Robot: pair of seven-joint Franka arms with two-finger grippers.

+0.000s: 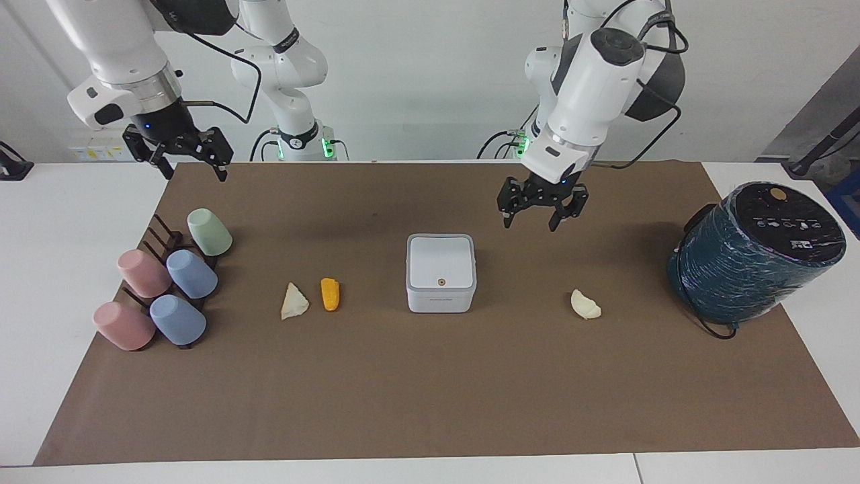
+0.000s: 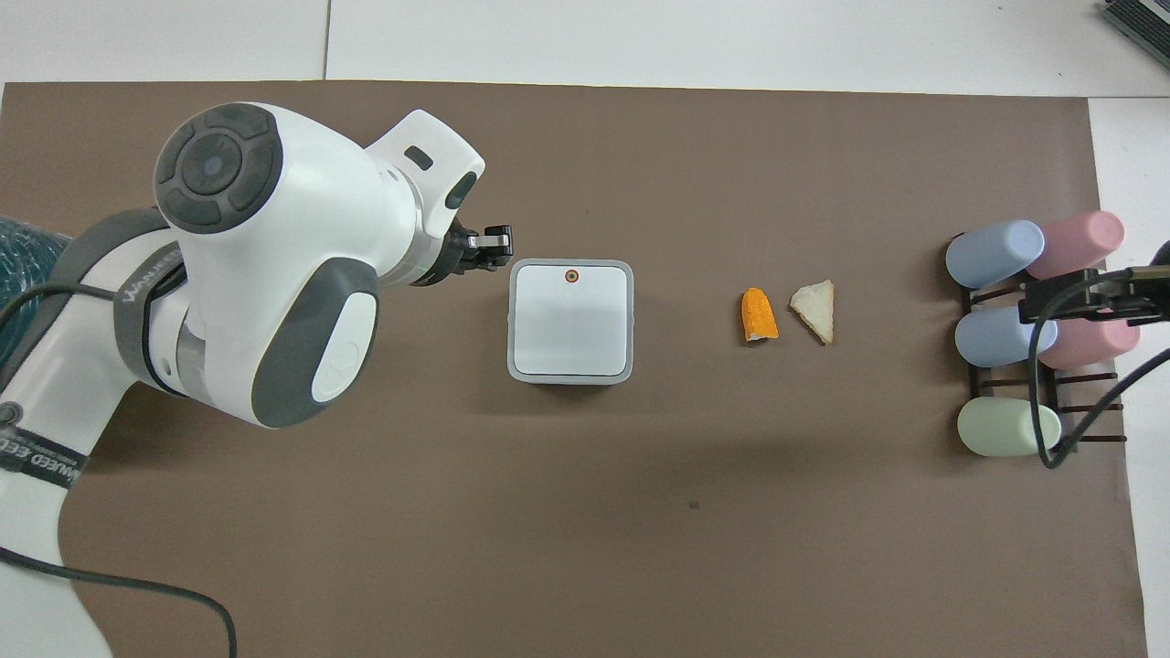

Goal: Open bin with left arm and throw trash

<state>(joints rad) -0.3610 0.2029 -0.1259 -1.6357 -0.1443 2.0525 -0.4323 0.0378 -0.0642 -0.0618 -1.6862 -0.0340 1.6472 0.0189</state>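
A brown mat (image 1: pixel 430 390) was spread over the white table (image 1: pixel 67 269). At the frame's left, five pastel cups (image 1: pixel 161 289) were laid tilted on a dark rack (image 1: pixel 164 236). At the right edge, a dark teal cylinder (image 1: pixel 752 255) was seen, tilted.

left arm: reaching in from its base, elbow raised, wrist tilting down | left gripper (image 1: pixel 541 210): hanging in the air over the mat, holding nothing, fingers pointing down | right arm: waiting, bent upright at its own end | right gripper (image 1: pixel 180 156): hanging in the air with jaws spread, empty
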